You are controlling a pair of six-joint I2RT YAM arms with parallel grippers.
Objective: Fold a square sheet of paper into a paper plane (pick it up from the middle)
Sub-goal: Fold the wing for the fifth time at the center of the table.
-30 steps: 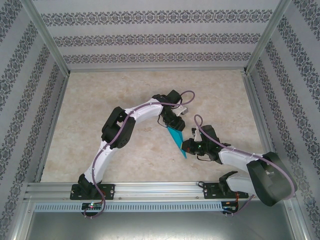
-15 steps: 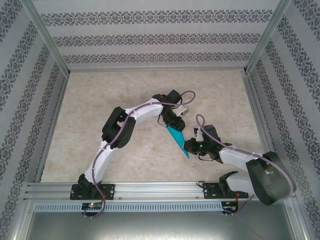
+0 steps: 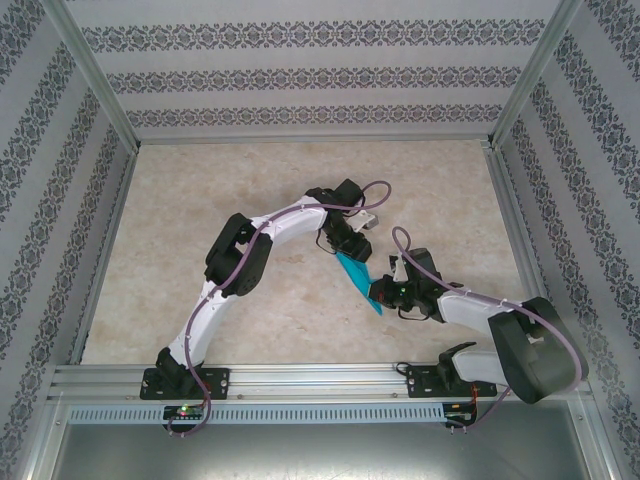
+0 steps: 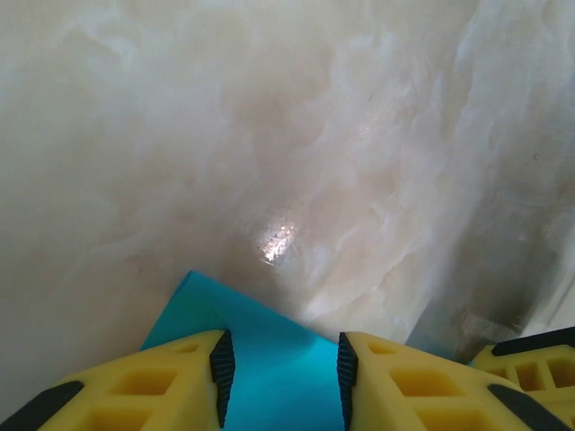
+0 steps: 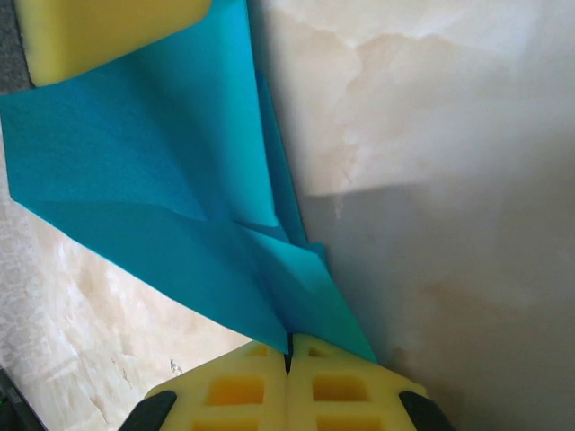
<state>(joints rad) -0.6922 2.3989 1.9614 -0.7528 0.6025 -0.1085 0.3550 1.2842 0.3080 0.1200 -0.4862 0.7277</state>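
Overhead first: the teal paper sheet [image 3: 357,272] sits right of centre on the table, a narrow slanted sliver strung between my two grippers. The left gripper [image 3: 347,248] is at its far end and the right gripper [image 3: 381,293] at its near end. The arms cover so much of it that I can't read the folds from up here.

The right wrist camera is clearer. Its two yellow fingers are pressed flat together, and the pointed end of the sheet runs straight into the seam between them, so the right side is pinching the paper. Creased layers fan out from that pinch; how many, I can't count. The sheet throws a shadow onto the marbled tabletop [image 5: 431,135]. In the top left corner a yellow finger [image 5: 108,27] of the other arm lies against the paper, cut off by the frame.

On the left wrist camera the fingers are spread, with a clear gap between the black pads [image 4: 221,364] and a corner of teal showing in it. The paper runs out of frame below, so whether they touch it I can't tell. A yellow block [image 4: 530,359] at lower right is cropped, and I can't identify it.
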